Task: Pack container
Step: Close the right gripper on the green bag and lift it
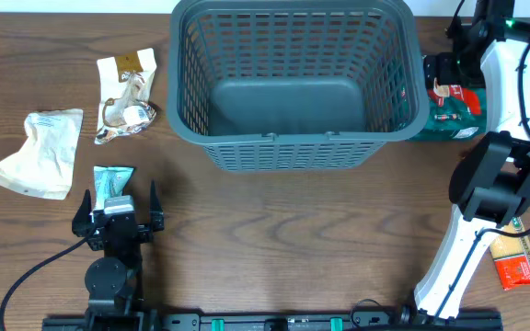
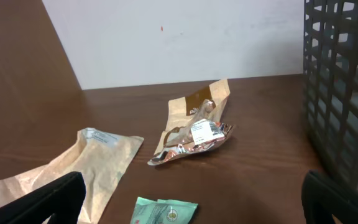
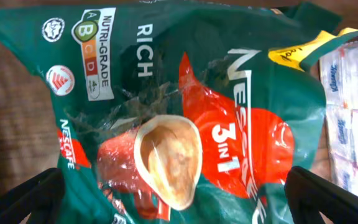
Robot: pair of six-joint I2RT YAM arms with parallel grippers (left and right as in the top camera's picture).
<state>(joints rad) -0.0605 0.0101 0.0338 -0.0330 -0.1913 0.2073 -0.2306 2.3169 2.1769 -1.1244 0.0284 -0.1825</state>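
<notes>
Grey basket (image 1: 288, 152) sits mid-table at the back. Left gripper (image 1: 119, 210) gapes wide over a teal packet (image 1: 113, 179). Right gripper (image 3: 178, 199), equally wide, hangs above a green coffee bag (image 3: 166, 93), its print legible only in the wrist view.

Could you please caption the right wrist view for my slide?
Open right gripper hovering above a green Nescafe 3-in-1 packet.

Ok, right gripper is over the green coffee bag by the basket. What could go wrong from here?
1. The green Nescafe bag lies close beside the container wall, so the open right gripper may bump the lattice on the way down.
2. The bag looks crinkled and wide; a pinch could slip or let it sag onto the rim.
3. The teal packet lies flat before the open left gripper, likely awkward to pinch.
</notes>
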